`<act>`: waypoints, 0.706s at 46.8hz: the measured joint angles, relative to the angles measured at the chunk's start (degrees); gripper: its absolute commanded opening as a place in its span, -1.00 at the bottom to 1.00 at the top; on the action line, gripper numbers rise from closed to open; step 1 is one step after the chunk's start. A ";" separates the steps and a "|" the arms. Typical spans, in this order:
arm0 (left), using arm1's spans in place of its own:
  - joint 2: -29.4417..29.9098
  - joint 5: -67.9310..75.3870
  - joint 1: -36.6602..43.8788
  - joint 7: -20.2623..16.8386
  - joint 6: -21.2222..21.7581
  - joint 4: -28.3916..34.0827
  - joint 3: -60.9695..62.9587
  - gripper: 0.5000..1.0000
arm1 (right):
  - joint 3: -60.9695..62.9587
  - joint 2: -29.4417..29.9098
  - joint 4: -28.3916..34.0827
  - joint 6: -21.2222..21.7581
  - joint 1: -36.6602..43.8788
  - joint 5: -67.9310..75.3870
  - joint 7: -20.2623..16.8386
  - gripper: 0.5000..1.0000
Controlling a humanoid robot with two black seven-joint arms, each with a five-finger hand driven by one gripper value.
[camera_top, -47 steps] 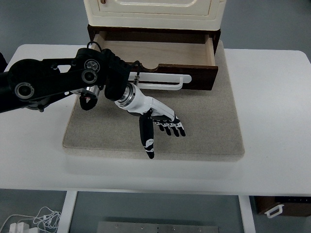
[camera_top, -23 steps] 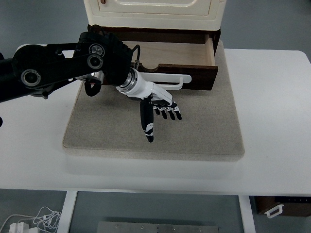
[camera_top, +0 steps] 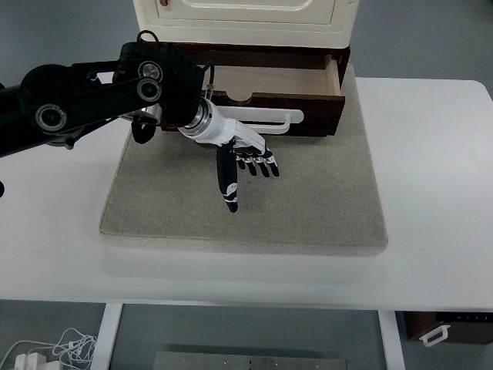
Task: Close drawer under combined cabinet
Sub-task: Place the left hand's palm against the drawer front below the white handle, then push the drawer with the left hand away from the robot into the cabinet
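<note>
Nearest you is the white table (camera_top: pixel 431 231), with a grey mat (camera_top: pixel 308 208) laid across its middle. Below the table's front edge you can see a tangle of white cable (camera_top: pixel 46 351) on the floor at the left.

Over the mat hangs your left hand (camera_top: pixel 245 158), its black arm (camera_top: pixel 85 100) coming in from the left edge. The fingers (camera_top: pixel 262 163) are spread and extended, pointing toward you and slightly right, and the thumb (camera_top: pixel 229 185) reaches down over the mat. The hand holds nothing. Its back sits just in front of the drawer's white handle (camera_top: pixel 273 122); you cannot tell from this view whether it touches the handle.

Behind the hand is the drawer (camera_top: pixel 285 85), dark brown outside and pale wood inside. It is partly pulled out, its front panel standing over the far part of the mat.

Above the drawer, at the far edge, sits the cream cabinet (camera_top: pixel 246 23).
</note>
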 measured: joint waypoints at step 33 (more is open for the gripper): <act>-0.45 1.34 0.41 -0.41 0.02 9.54 -3.19 0.99 | 0.00 0.00 0.00 0.02 0.02 0.00 0.00 0.81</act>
